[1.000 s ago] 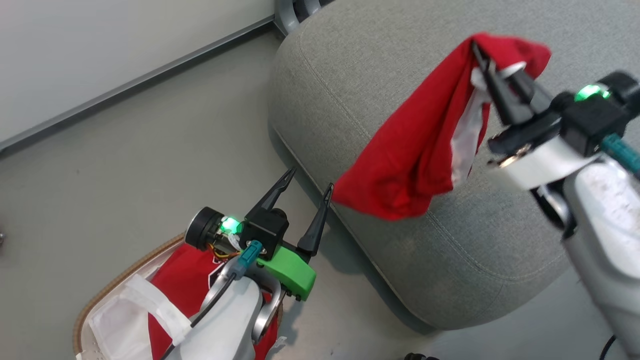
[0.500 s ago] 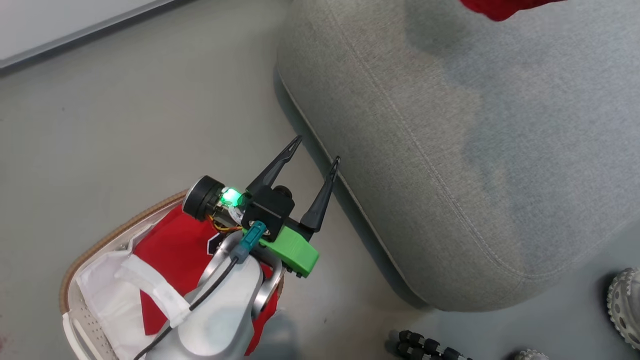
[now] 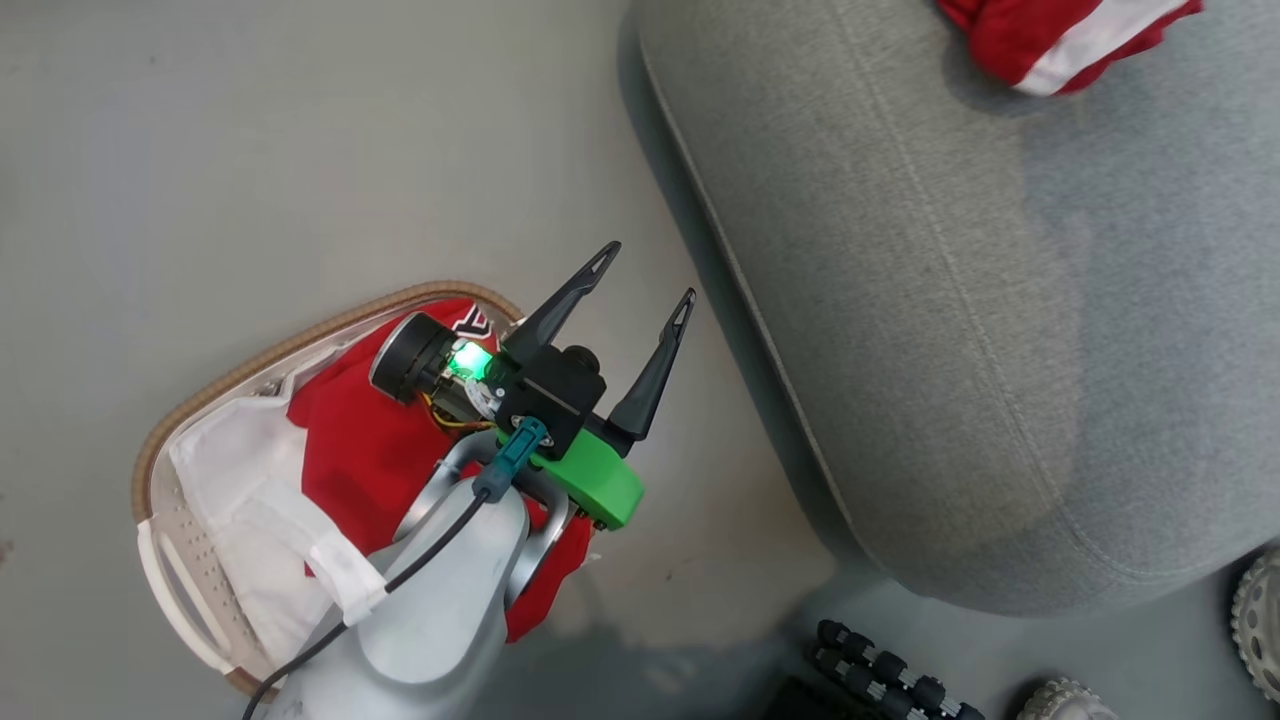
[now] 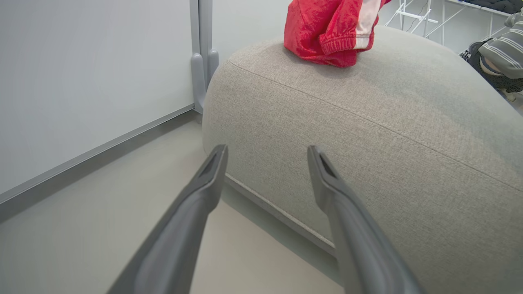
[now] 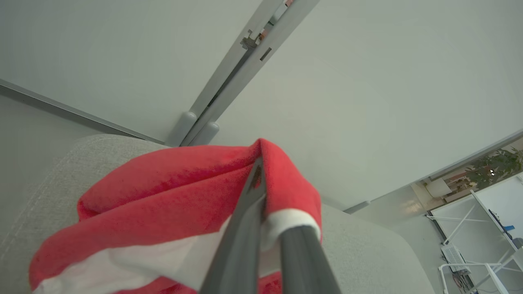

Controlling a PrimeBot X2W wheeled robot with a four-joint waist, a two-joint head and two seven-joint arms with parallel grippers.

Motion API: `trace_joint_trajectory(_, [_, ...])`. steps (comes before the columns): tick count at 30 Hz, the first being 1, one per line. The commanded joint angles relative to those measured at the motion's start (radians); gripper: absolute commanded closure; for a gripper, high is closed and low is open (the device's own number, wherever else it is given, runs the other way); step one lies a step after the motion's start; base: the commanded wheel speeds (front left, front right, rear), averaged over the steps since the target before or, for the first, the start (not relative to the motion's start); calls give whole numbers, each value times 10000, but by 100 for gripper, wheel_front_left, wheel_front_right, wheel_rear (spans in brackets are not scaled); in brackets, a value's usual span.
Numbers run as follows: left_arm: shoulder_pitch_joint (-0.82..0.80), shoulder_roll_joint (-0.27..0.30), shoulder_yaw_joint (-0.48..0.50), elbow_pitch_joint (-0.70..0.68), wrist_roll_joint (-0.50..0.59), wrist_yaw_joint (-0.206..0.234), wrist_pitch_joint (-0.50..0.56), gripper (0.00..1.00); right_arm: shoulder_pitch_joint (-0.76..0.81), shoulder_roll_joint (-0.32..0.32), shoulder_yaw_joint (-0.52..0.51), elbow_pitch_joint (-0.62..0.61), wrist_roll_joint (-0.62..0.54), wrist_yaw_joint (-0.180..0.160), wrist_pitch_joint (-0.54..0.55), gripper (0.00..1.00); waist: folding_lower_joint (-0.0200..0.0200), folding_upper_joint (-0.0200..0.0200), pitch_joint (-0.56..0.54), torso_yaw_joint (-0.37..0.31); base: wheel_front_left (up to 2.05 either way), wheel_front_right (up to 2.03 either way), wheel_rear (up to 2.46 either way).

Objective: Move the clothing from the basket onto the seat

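The white basket (image 3: 160, 560) with its brown woven rim stands on the floor at the lower left. In it lie a red jersey (image 3: 350, 440) and the white liner cloth (image 3: 240, 480). My left gripper (image 3: 648, 272) hovers over the basket's right end, open and holding nothing, its fingers (image 4: 204, 192) pointing at the grey seat (image 3: 950, 300). A second red garment with white trim (image 3: 1060, 40) rests on the seat's top (image 4: 367, 122), bunched up (image 4: 327, 28). My right gripper (image 5: 259, 171) is shut on this garment (image 5: 163, 196) above the seat (image 5: 49, 175).
A pale wall with a grey baseboard (image 4: 102, 147) and a grey post foot (image 4: 202, 73) stand behind the seat. My base's wheels (image 3: 1260, 620) and a black ribbed part (image 3: 880, 670) lie at the lower right. A white rack (image 4: 425, 16) and striped clothing (image 4: 502, 53) sit beyond.
The head camera has tilted down and shifted. The right gripper has carried the red garment up the picture and set its bulk on the seat top. The left gripper stays open over the basket.
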Motion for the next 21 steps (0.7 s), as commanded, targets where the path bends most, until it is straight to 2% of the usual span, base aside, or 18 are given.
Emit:
trace_joint_trajectory(1, [-146, 60, -35, 19, 19, -37, 6, 0, 425, 142, -287, 273, -76, -14, -21, 100, -1, -1, 257, 275, 0, 0, 0])
trace_joint_trajectory(6, [88, 70, -112, 136, -69, -46, 5, 0, 1963, 852, -1820, 1077, -130, -15, -21, 100, -1, -1, 36, 228, 0, 0, 0])
trace_joint_trajectory(9, [182, 77, -70, 196, -106, -32, 5, 0, 2631, 1186, -2507, 1102, -205, -14, -21, 100, -1, -1, -164, 179, 0, 0, 0])
trace_joint_trajectory(10, [190, 82, -46, 207, -117, -7, 6, 0, 2883, 1291, -2779, 1021, -236, -15, -21, 65, -1, -1, -239, 153, 0, 0, 0])
trace_joint_trajectory(11, [211, 83, -18, 223, -136, 14, 5, 0, 3123, 1400, -2980, 934, -279, -14, -20, 2, -1, -1, -320, 133, 0, 0, 0])
trace_joint_trajectory(16, [371, 3, 117, 275, -269, 97, 5, 0, 4279, 1840, -3952, 552, -558, -14, -21, 0, -1, -1, -887, 77, 0, 0, 0])
trace_joint_trajectory(21, [711, -92, 253, 312, -410, 235, 5, 0, 5317, 2078, -4430, 272, -741, -14, -21, 0, -1, -1, -1581, 136, 0, 0, 0])
